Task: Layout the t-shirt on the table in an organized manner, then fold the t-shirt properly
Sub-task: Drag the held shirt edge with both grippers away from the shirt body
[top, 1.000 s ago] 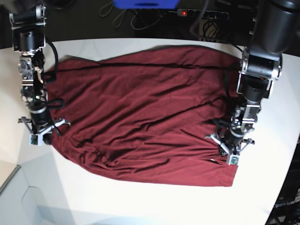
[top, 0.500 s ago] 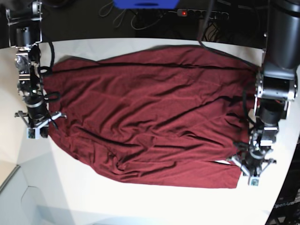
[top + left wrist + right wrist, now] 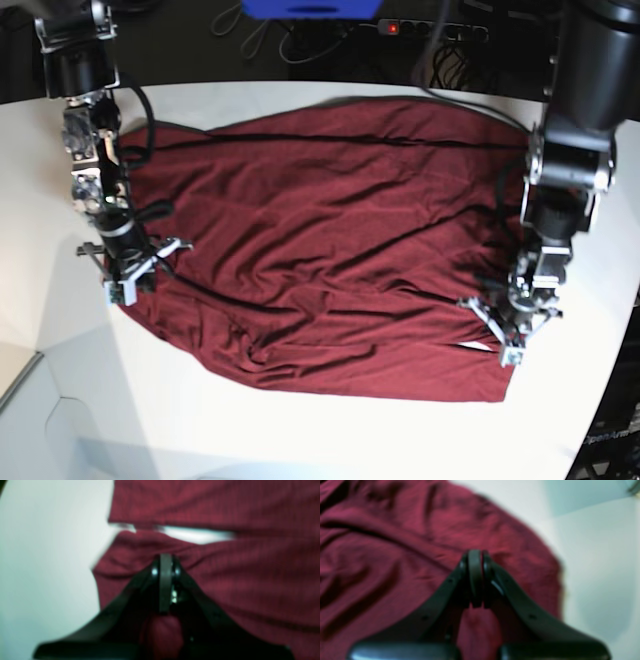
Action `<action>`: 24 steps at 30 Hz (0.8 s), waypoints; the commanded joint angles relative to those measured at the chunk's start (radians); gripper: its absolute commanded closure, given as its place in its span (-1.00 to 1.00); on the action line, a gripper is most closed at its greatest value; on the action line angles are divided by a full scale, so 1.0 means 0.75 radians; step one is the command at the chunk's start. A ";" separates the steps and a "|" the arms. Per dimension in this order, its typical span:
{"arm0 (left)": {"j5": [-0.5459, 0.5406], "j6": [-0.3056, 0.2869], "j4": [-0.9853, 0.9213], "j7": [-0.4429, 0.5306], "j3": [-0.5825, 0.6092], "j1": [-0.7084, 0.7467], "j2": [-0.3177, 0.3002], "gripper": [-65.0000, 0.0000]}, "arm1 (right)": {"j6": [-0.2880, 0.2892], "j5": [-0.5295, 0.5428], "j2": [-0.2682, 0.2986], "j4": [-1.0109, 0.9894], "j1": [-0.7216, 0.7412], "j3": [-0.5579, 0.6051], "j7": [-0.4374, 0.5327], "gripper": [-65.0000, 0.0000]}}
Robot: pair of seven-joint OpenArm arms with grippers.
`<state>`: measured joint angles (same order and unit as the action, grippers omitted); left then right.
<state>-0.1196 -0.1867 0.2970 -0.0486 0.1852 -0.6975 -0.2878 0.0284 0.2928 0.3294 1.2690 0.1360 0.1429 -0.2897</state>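
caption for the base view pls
Two grippers, left and right, move over a maroon t-shirt on a white table.

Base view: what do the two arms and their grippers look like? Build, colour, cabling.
Both arms are black and silver-grey, built of stacked cylindrical joint housings, with loose black cables looping along them. The left gripper and right gripper sit on pale grey cross-shaped brackets. In the wrist views each gripper has two matte black fingers tapering to a point, with small bolt heads near the tips. No markings can be made out.
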 commanded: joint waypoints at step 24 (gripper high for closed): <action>0.021 -0.006 -0.023 0.123 -0.129 0.066 -0.022 0.99 | 0.000 -0.003 0.020 -0.617 0.364 0.189 0.023 0.98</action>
<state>-0.1158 -0.2028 0.2787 0.0868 0.0868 -0.6304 -0.3012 0.0399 0.3008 0.3309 0.8112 0.4053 0.2871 -0.2104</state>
